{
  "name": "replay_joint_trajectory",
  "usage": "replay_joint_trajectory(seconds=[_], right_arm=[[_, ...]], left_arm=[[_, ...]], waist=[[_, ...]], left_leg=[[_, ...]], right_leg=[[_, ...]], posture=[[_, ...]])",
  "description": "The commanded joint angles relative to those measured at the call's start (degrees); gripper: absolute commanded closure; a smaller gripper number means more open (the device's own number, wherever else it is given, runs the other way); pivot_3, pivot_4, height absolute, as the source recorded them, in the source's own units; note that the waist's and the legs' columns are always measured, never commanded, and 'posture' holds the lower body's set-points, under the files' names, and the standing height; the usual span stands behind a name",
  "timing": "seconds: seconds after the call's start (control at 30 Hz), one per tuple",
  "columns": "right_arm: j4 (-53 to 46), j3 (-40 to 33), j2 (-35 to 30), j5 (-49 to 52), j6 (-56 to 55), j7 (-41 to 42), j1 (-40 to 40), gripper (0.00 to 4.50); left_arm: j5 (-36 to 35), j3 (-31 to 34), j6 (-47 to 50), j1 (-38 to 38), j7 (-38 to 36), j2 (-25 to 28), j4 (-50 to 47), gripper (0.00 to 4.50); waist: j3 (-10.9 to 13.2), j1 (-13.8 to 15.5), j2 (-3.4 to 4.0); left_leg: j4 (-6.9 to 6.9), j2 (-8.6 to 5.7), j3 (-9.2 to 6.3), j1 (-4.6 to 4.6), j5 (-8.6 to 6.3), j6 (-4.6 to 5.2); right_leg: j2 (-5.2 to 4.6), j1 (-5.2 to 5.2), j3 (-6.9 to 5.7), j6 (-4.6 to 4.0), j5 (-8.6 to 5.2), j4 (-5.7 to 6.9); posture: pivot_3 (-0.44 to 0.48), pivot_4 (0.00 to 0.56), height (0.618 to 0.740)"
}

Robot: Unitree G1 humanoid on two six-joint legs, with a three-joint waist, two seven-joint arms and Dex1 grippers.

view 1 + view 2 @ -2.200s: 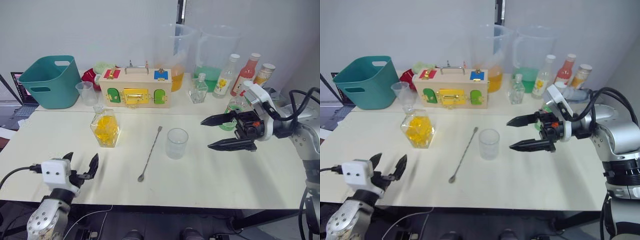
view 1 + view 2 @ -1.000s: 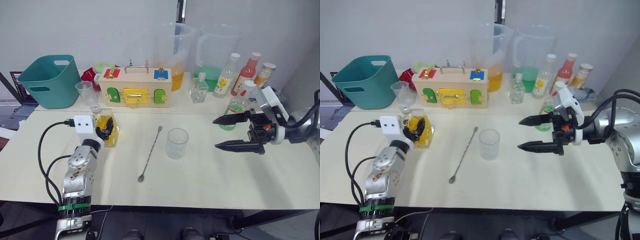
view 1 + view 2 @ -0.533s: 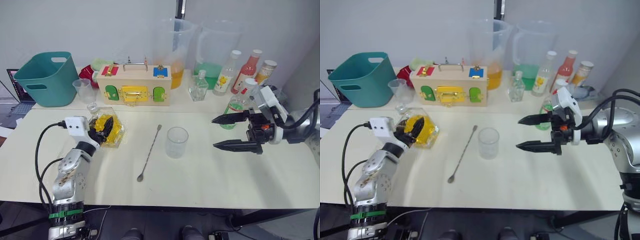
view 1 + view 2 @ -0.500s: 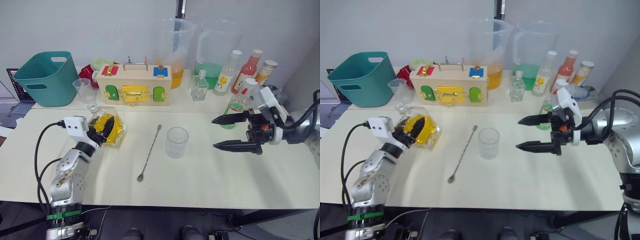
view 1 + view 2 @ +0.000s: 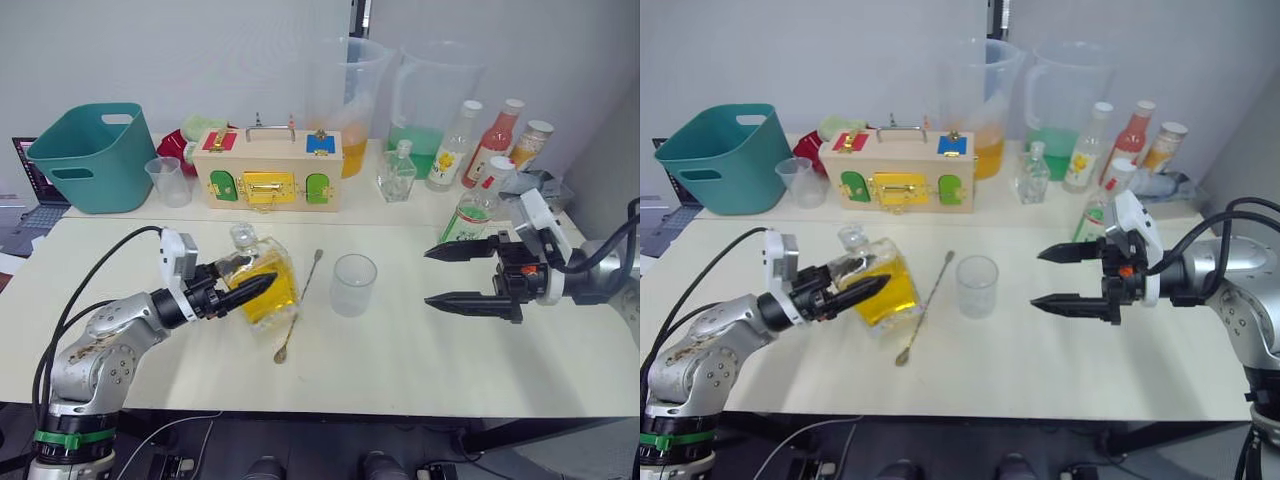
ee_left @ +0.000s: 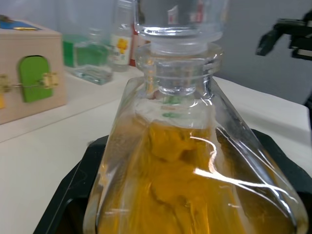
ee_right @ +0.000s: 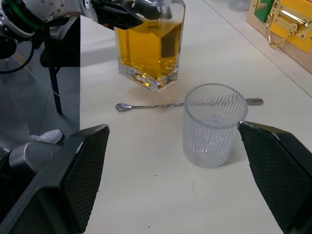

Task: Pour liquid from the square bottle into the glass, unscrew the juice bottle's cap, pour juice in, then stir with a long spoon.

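My left gripper (image 5: pixel 250 284) is shut on the square bottle (image 5: pixel 276 300), a faceted decanter holding yellow-orange liquid (image 7: pixel 148 46), its clear stopper (image 6: pixel 180 19) in place. The bottle is near upright, at or just above the table, left of the glass (image 5: pixel 353 285). The long spoon (image 5: pixel 299 311) lies between them, its bowl beside the bottle's base. My right gripper (image 5: pixel 428 276) hangs open to the right of the glass, nothing between its fingers (image 7: pixel 83 165). Behind it stands the juice bottle (image 5: pixel 470 213) with its white cap (image 5: pixel 493 182) on.
Along the back stand a teal basket (image 5: pixel 95 160), a small plastic cup (image 5: pixel 172 183), a wooden latch box (image 5: pixel 268 180), two large pitchers (image 5: pixel 345 100), a small colourless square bottle (image 5: pixel 397 176), a yellow-fruit bottle (image 5: pixel 452 150) and a red bottle (image 5: pixel 497 143).
My left gripper closed on the square bottle at the left of the table and brought it right, close to the spoon and glass. The right gripper stayed open and barely shifted.
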Motion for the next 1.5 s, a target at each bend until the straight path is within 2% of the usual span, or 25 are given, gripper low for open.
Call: replay_joint_trajectory(seconds=[0.03, 0.13, 0.27, 0.37, 0.5, 0.7, 0.93, 1.0, 1.07, 1.13, 1.5], right_arm=[[-4.2, -5.2, -1.3, 2.4, 1.4, -2.4, 2.4, 0.00], [-6.8, -8.3, -1.8, 3.6, 2.6, -4.4, 5.7, 0.00], [-8.1, -9.7, -2.1, 4.6, 3.1, -5.7, 7.4, 0.00], [-11.0, -13.1, -2.3, 6.1, 4.7, -8.0, 10.5, 0.00], [-13.6, -16.0, -2.3, 7.8, 6.0, -10.4, 13.0, 0.00], [-15.6, -18.4, -2.4, 9.7, 6.8, -12.6, 15.4, 0.00], [-15.9, -19.4, -3.1, 11.2, 6.9, -13.6, 16.7, 0.00], [-15.8, -19.2, -3.3, 11.2, 6.6, -13.6, 16.8, 0.00], [-15.6, -19.0, -3.7, 11.4, 6.4, -13.5, 16.4, 0.00], [-15.4, -18.9, -3.8, 11.5, 6.3, -13.4, 16.1, 0.00], [-15.2, -18.1, -3.4, 11.2, 5.4, -13.4, 16.2, 0.00]], left_arm=[[-3.1, -3.1, -0.1, -5.3, -5.8, -0.5, -4.0, 1.66], [-0.7, -8.1, -1.1, -7.0, -9.8, -1.5, -3.7, 1.66], [-0.2, -9.4, -1.4, -7.5, -11.4, -1.9, -3.2, 1.66], [4.4, -14.9, -5.4, -11.0, -15.2, -4.7, 0.8, 1.66], [9.5, -18.8, -10.6, -13.8, -18.7, -7.3, 6.0, 1.66], [14.4, -20.5, -16.0, -14.5, -19.4, -10.0, 11.6, 1.66], [18.6, -21.5, -20.9, -13.1, -21.4, -9.8, 15.2, 1.66], [18.0, -21.8, -19.6, -12.7, -22.4, -9.6, 15.1, 1.66], [18.1, -21.9, -18.3, -12.1, -22.7, -8.5, 13.9, 0.63], [17.9, -21.4, -17.1, -11.8, -22.0, -7.9, 12.6, 0.01], [15.1, -19.0, -8.6, -11.7, -17.7, -5.7, 5.1, 0.01]], waist=[[0.0, 0.2, 0.00], [0.0, 0.3, 0.00], [0.0, -0.5, 0.00], [0.0, -0.3, 0.00], [0.0, 0.1, 0.00], [0.0, -0.1, 0.00], [0.0, 0.0, 0.00], [0.0, 0.0, 0.00], [0.0, -0.1, 0.00], [0.0, -0.1, 0.01], [0.0, 0.0, 0.01]], left_leg=[[0.00, -0.01, 0.00, 0.01, 0.00, 0.00], [0.02, -0.03, 0.00, 0.00, 0.00, 0.00], [0.02, 0.00, 0.01, 0.05, -0.01, 0.01], [0.02, 0.02, 0.01, 0.13, 0.01, 0.03], [0.09, -0.02, 0.03, 0.15, 0.01, 0.03], [0.09, -0.01, 0.03, 0.15, 0.01, 0.03], [0.10, -0.01, 0.03, 0.16, 0.01, 0.03], [0.10, -0.01, 0.03, 0.16, 0.01, 0.03], [0.10, -0.01, 0.03, 0.18, 0.01, 0.03], [0.10, -0.01, 0.03, 0.20, 0.01, 0.03], [0.10, -0.01, 0.03, 0.27, 0.01, 0.03]], right_leg=[[0.00, 0.02, 0.00, 0.00, 0.00, 0.00], [-0.03, 0.08, 0.00, 0.00, 0.00, -0.04], [0.00, 0.07, 0.02, 0.00, 0.00, -0.02], [0.03, 0.10, 0.02, -0.01, -0.01, 0.06], [0.01, 0.25, 0.03, 0.00, -0.01, -0.09], [0.02, 0.21, 0.05, 0.00, -0.01, -0.02], [0.01, 0.24, 0.05, 0.00, -0.01, -0.03], [0.01, 0.24, 0.05, 0.00, -0.01, -0.03], [0.01, 0.25, 0.05, 0.00, -0.01, -0.02], [0.01, 0.25, 0.05, 0.00, -0.01, 0.01], [0.01, 0.31, 0.06, 0.01, -0.01, 0.03]], posture=[[0.000, 0.150, 0.740], [0.000, 0.150, 0.740], [0.000, 0.150, 0.740], [0.000, 0.150, 0.740], [0.000, 0.150, 0.740], [0.000, 0.150, 0.740], [0.000, 0.150, 0.740], [0.000, 0.150, 0.740], [0.000, 0.150, 0.740], [0.000, 0.150, 0.740], [0.000, 0.150, 0.740]])
